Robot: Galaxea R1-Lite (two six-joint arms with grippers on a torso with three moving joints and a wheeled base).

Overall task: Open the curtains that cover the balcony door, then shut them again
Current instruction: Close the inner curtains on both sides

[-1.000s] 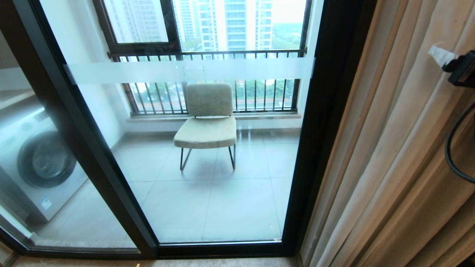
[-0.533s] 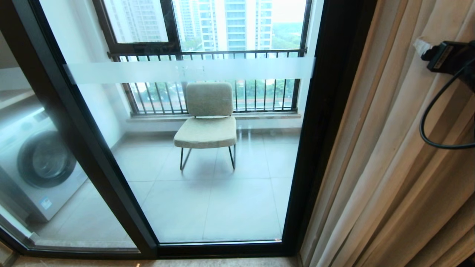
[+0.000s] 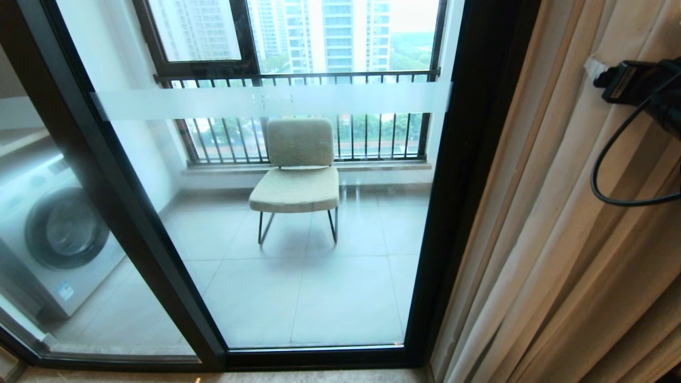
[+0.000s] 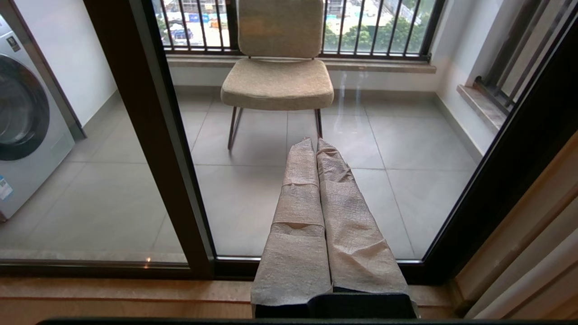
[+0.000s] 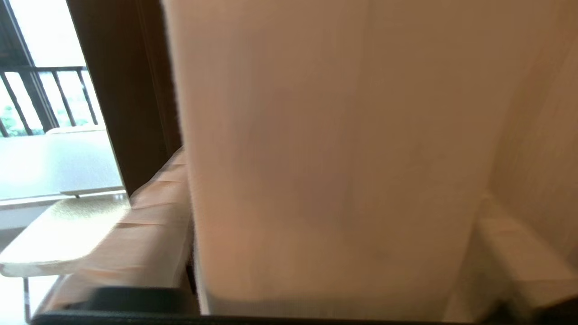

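Observation:
The curtains [image 3: 548, 223] hang bunched in beige pleats at the right, beside the balcony door [image 3: 298, 276], whose glass panels with the frosted band stand uncovered. My right gripper [image 3: 598, 72] is high on the right against the curtain folds. In the right wrist view it [image 5: 332, 180] is open, its cloth-wrapped fingers [image 5: 149, 221] wide apart with a thick curtain fold [image 5: 316, 113] between them. My left gripper [image 4: 315, 144] is parked low in front of the door, its two wrapped fingers pressed shut and empty.
Behind the glass stand a padded chair [image 3: 298, 175], a washing machine [image 3: 58, 234] on the left and a black-framed window with railing bars [image 3: 298, 77]. Thick black door frames [image 3: 457, 175] rise next to the curtains. A black cable [image 3: 617, 159] loops off my right arm.
My right gripper has moved left and slightly up into the curtain folds, and its cable loop has followed. The left arm, the door and the camera have not moved.

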